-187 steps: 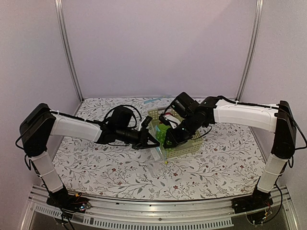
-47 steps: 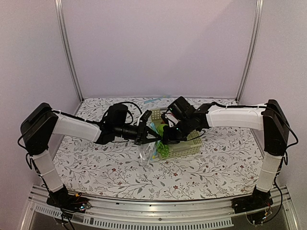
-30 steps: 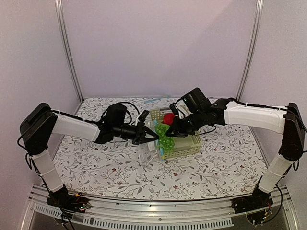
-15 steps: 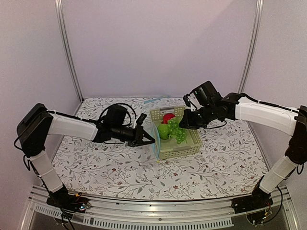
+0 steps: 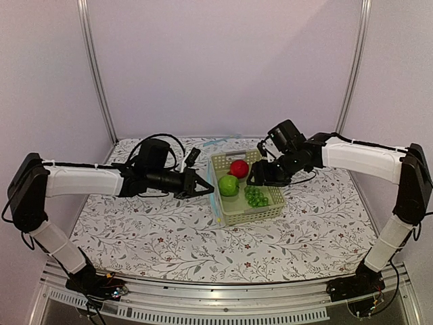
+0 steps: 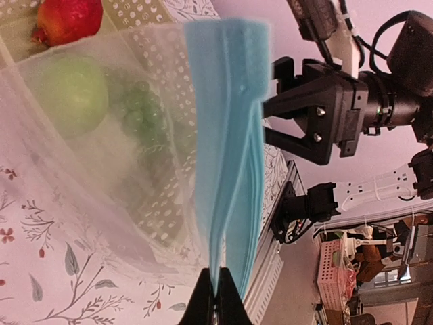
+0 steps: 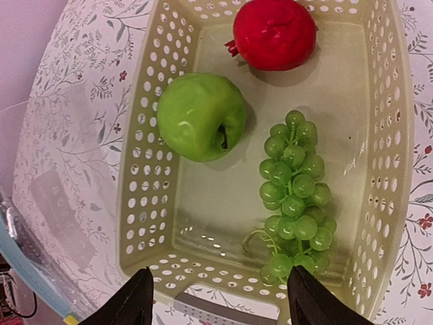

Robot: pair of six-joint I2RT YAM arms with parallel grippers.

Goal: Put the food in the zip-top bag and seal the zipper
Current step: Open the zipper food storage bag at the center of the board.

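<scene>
A red pomegranate (image 5: 238, 168), a green apple (image 5: 229, 185) and a bunch of green grapes (image 5: 257, 197) lie in the pale green basket (image 5: 270, 212). My left gripper (image 5: 205, 188) is shut on the blue zipper (image 6: 226, 135) of the clear zip-top bag (image 6: 101, 176), which hangs against the basket's left side (image 5: 217, 203). My right gripper (image 5: 256, 179) hovers open and empty above the basket. In the right wrist view (image 7: 220, 306) it is over the red pomegranate (image 7: 274, 34), the green apple (image 7: 201, 116) and the grapes (image 7: 294, 196).
The basket (image 7: 145, 122) stands mid-table on the floral cloth. The bag's edge (image 7: 30, 267) shows left of it in the right wrist view. Metal frame posts (image 5: 95, 74) stand at the back corners. A blue strip (image 5: 216, 143) lies at the table's far edge.
The right gripper carried the grapes from the bag's mouth back over the basket and let them go; they now lie in the basket. The left arm drew back left with the bag.
</scene>
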